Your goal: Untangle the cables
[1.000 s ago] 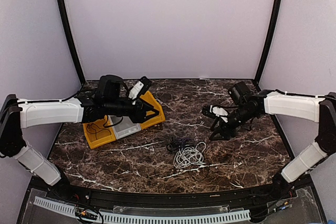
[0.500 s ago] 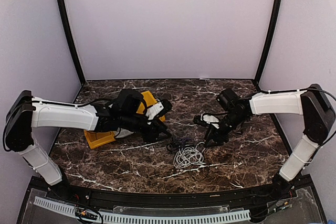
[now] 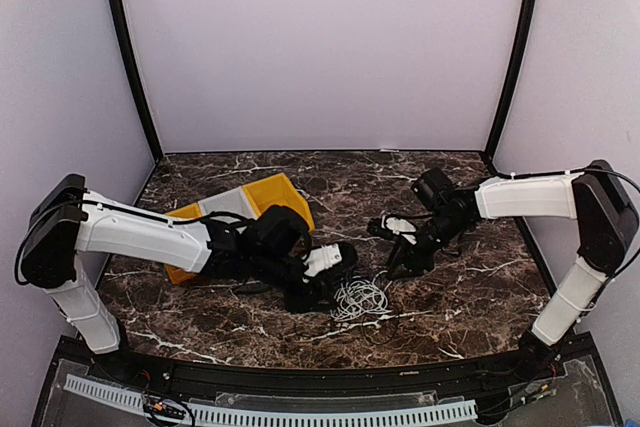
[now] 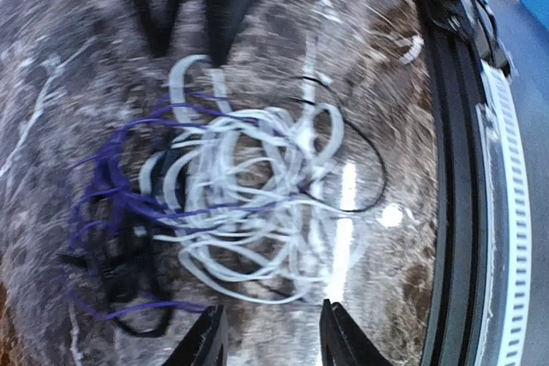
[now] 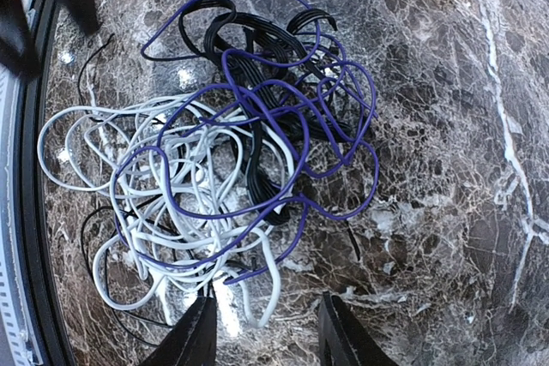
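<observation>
The cables (image 3: pixel 358 297) lie in one tangle on the marble table (image 3: pixel 480 297): white loops (image 5: pixel 163 203), a purple cord (image 5: pixel 283 109) and black cords (image 5: pixel 257 40) woven together. My left gripper (image 3: pixel 335 280) sits low at the pile's left side. In the left wrist view it (image 4: pixel 270 340) is open and empty, with the white loops (image 4: pixel 249 203) just ahead of its fingertips. My right gripper (image 3: pixel 395 265) hovers at the pile's upper right. In the right wrist view it (image 5: pixel 262 332) is open, and one white loop end reaches in between its fingers without being clamped.
A yellow bin (image 3: pixel 275 197) with a grey-white insert (image 3: pixel 225 204) stands at the back left, behind my left arm. The black front rail (image 4: pixel 459 212) and a white perforated strip (image 3: pixel 300 412) run along the near table edge, close to the pile.
My left arm has swung from over the yellow bin forward and right, down to the cable pile. My right arm moved left toward the pile, then held still.
</observation>
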{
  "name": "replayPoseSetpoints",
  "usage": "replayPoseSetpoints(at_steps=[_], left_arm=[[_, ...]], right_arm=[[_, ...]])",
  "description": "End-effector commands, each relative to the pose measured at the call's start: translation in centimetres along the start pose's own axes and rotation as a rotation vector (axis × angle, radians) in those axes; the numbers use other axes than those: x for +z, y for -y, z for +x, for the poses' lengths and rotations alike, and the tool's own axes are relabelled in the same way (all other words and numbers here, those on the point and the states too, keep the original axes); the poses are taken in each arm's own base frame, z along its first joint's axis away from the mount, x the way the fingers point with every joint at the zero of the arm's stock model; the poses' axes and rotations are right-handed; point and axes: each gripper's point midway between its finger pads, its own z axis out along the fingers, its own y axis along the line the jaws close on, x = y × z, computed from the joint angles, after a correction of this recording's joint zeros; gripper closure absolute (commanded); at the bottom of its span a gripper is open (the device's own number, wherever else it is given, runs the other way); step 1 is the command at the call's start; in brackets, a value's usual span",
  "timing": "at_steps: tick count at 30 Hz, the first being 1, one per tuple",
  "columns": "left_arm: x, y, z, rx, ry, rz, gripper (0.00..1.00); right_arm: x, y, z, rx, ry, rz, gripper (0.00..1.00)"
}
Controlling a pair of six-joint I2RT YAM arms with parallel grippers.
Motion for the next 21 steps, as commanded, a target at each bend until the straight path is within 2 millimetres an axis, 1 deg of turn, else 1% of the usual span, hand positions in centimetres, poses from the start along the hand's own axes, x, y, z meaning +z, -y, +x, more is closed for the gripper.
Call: replayPoseSetpoints(at_steps=[1,3,5,7,8,12,13,16,18,20,21], left_arm=[[1.5,5.8,3.5,0.187,-0.125,0.020,0.58],[2.5,6.0,4.6,0.154,-0.167,0.000,0.58],[2.9,5.9,4.9,0.111,-0.177,-0.022,0.58],[3.0,5.8,5.1,0.090,-0.170,-0.049,0.58],[3.1,5.6,4.9,0.087,-0.156,-0.069,0.58],[3.3,4.8,6.0,0.082,-0.199,-0.122,0.58],[3.4,4.2,6.4,0.085,-0.221,-0.153,0.58],[3.3,3.7,7.1,0.099,-0.252,-0.185,0.61],[3.4,3.9,7.5,0.110,-0.265,-0.167,0.64],[3.8,4.6,7.9,0.113,-0.281,-0.120,0.67],[3.9,4.9,8.2,0.107,-0.292,-0.101,0.71]], right_arm=[[-0.9,-0.5,-0.9,-0.027,0.031,0.019,0.57],[-1.5,-0.7,-1.2,-0.039,0.039,0.030,0.55],[-2.0,-0.9,-1.4,-0.052,0.044,0.038,0.54],[-2.2,-1.0,-1.4,-0.060,0.045,0.042,0.53],[-2.3,-1.0,-1.4,-0.060,0.045,0.043,0.53],[-2.1,-1.1,-1.3,-0.056,0.045,0.034,0.52],[-2.1,-1.1,-1.3,-0.056,0.046,0.033,0.52],[-2.2,-1.2,-1.4,-0.061,0.048,0.036,0.52],[-2.2,-1.2,-1.3,-0.062,0.049,0.038,0.52],[-2.2,-1.3,-1.2,-0.063,0.049,0.038,0.52],[-2.2,-1.2,-1.2,-0.064,0.048,0.039,0.52]])
